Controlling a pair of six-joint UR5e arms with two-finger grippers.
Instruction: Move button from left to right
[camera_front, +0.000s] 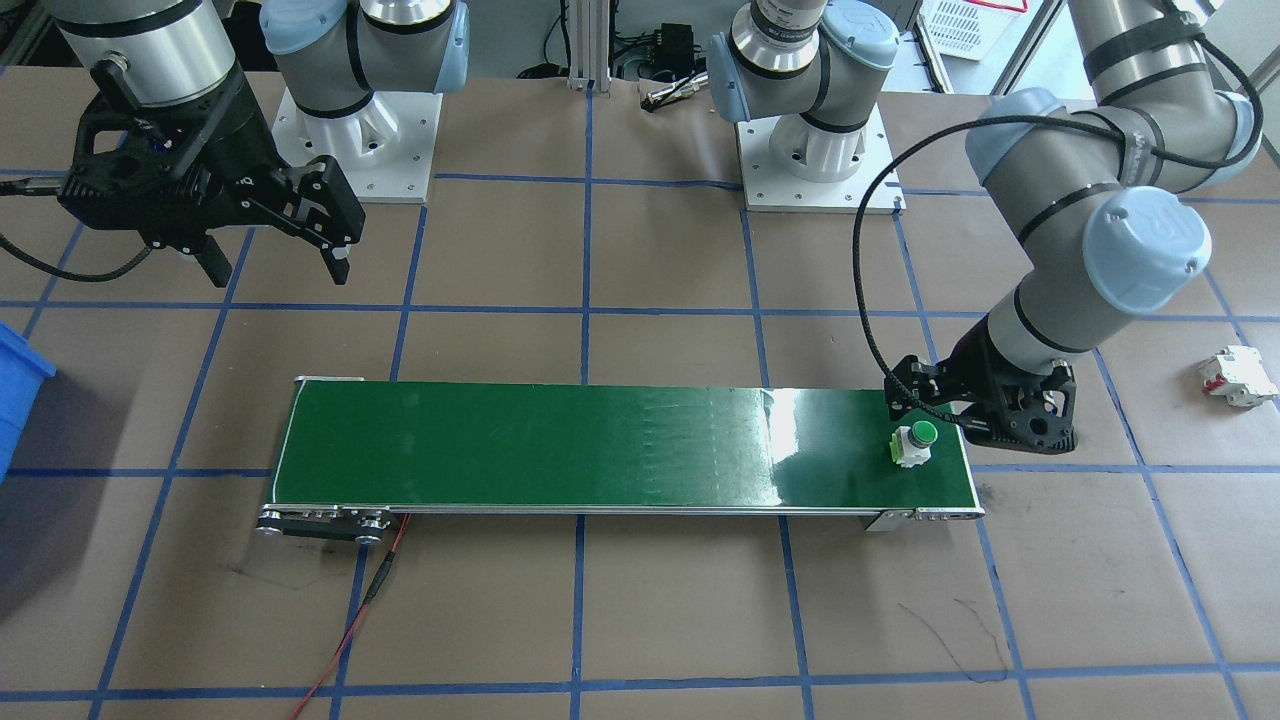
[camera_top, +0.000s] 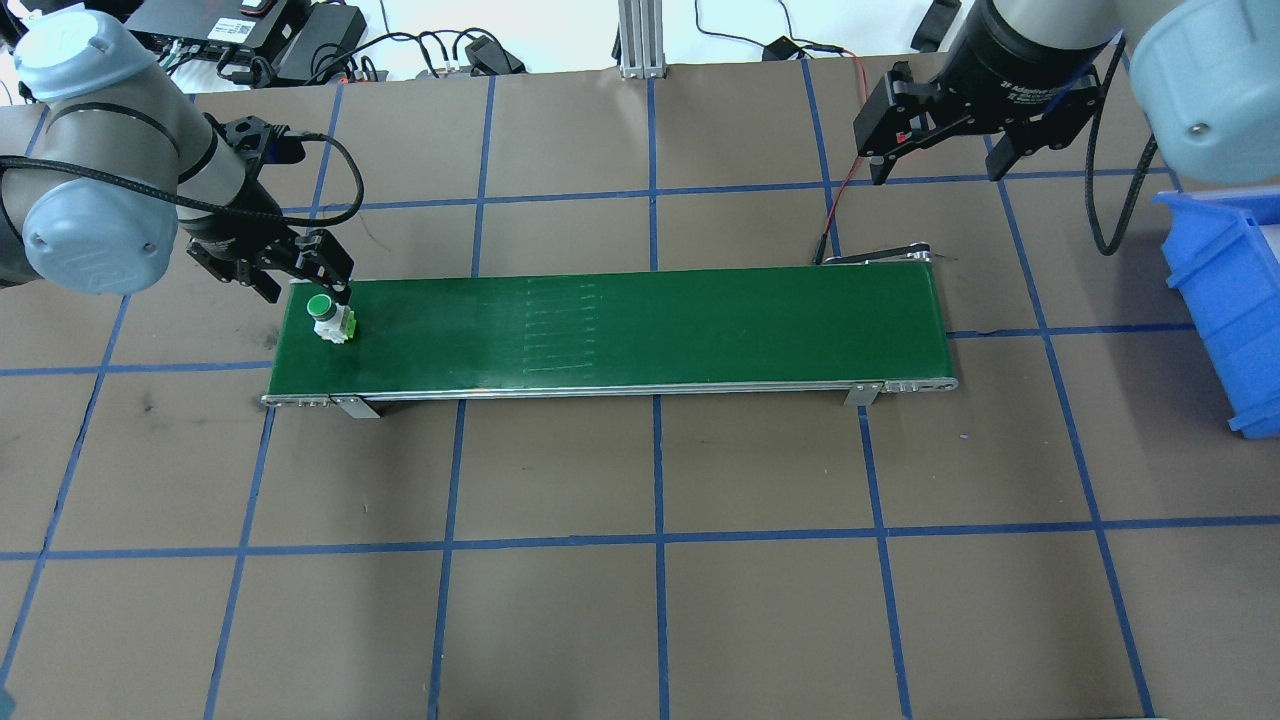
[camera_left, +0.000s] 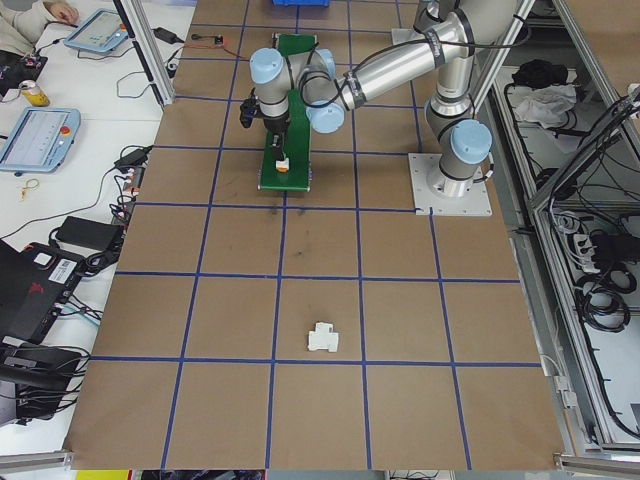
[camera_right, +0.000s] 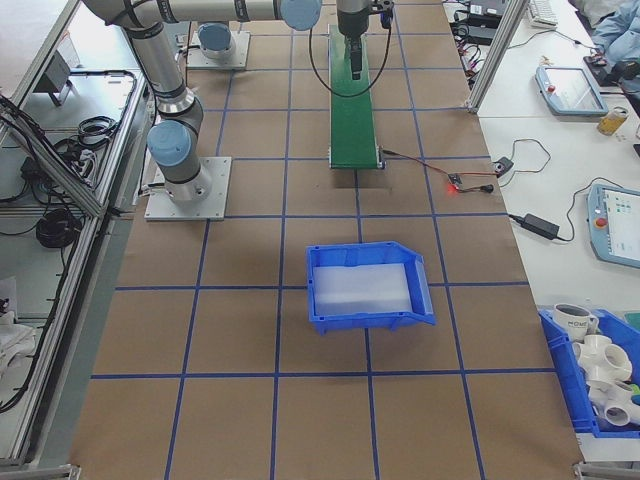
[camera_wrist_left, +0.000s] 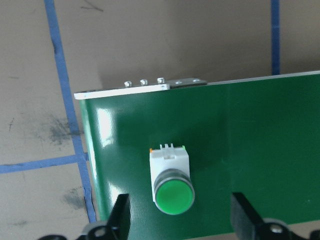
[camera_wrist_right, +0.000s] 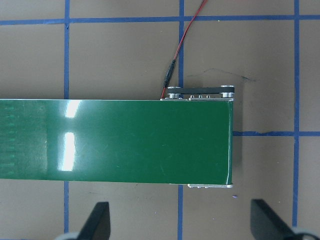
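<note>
The button, a green cap on a white body, lies on the green conveyor belt near the belt's end on my left. My left gripper is open above the button. In the left wrist view one finger stands on each side of the cap, with gaps on both sides. My right gripper hangs open above the table at the belt's other end, with nothing between its fingers.
A blue bin sits on the table beyond the belt's right end. A white circuit breaker lies on the table beyond the left end. A red wire runs from the belt's right end.
</note>
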